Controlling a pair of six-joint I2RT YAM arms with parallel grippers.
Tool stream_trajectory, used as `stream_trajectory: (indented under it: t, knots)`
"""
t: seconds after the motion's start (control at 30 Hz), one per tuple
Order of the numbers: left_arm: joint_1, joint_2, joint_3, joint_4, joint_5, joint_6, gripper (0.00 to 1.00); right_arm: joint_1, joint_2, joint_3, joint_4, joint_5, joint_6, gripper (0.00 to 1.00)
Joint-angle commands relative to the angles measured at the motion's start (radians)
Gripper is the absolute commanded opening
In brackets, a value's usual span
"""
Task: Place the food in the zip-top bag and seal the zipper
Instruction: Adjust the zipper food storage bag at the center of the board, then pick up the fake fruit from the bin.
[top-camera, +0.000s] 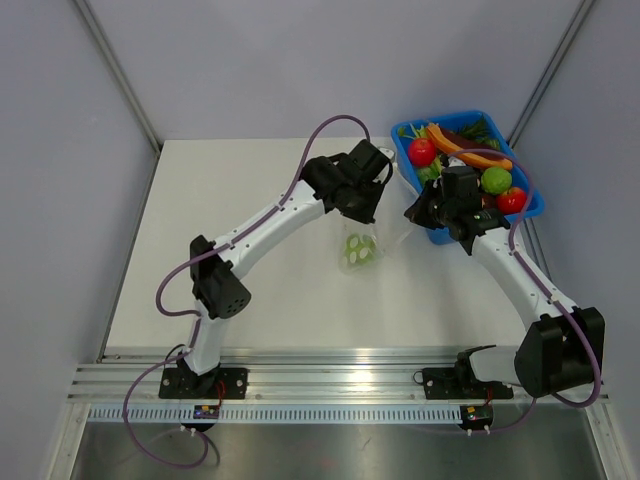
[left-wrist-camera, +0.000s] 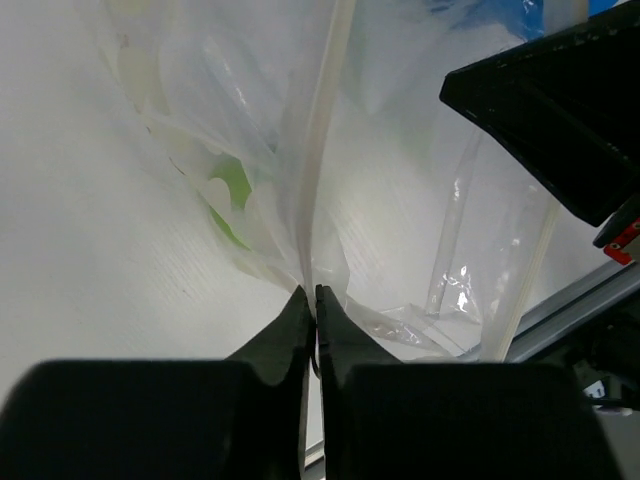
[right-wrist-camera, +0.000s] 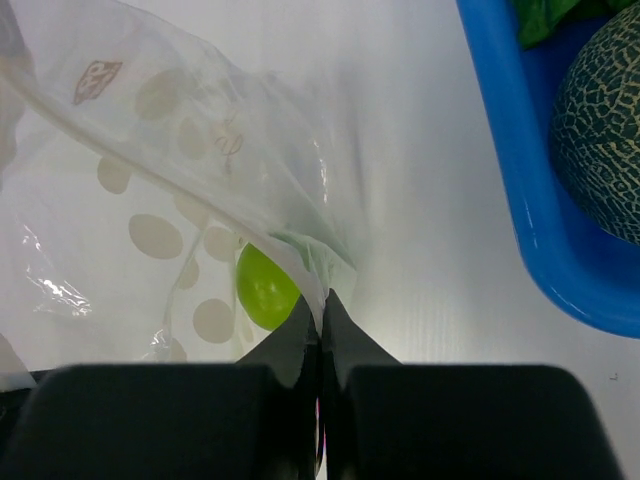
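The clear zip-top bag hangs between my two grippers over the white table. A green piece of food lies in its bottom. In the left wrist view my left gripper is shut on the zipper, a pale strip running up from the fingertips. The green food shows through the plastic there. My right gripper is shut on the bag's crumpled edge, well above the green food. From above, the left gripper holds the bag's left side and the right gripper its right.
A blue tray stands at the back right, just behind my right gripper. It holds several toy foods, among them a red tomato and a green fruit. The tray's wall and a netted melon are close in the right wrist view.
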Motion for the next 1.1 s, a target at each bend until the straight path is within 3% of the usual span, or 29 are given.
stream_trajectory:
  t: [0.0, 0.3, 0.47, 0.53, 0.63, 0.77, 1.07]
  knots:
    - [-0.004, -0.048, 0.038, 0.002, -0.005, 0.012, 0.00, 0.010, 0.012, 0.030, 0.036, -0.027, 0.005, 0.00]
    - [0.039, -0.097, -0.014, 0.025, 0.054, 0.041, 0.00, 0.003, 0.078, 0.005, 0.039, 0.085, -0.102, 0.00]
    - [0.062, -0.086, -0.007, 0.016, 0.052, 0.046, 0.00, 0.003, 0.107, 0.049, 0.033, 0.013, -0.104, 0.00]
    - [0.062, -0.077, 0.018, 0.009, 0.044, 0.041, 0.00, 0.002, 0.100, 0.077, -0.001, -0.030, -0.107, 0.33]
    - [0.065, -0.035, 0.061, -0.027, -0.032, 0.011, 0.00, 0.002, 0.038, 0.106, -0.033, 0.017, -0.127, 0.60]
    - [0.068, 0.000, 0.105, -0.046, -0.101, 0.002, 0.00, -0.039, -0.032, 0.148, -0.084, 0.096, -0.164, 0.74]
    - [0.085, 0.000, 0.150, -0.067, -0.166, 0.002, 0.00, -0.208, -0.046, 0.161, -0.102, 0.148, -0.167, 0.82]
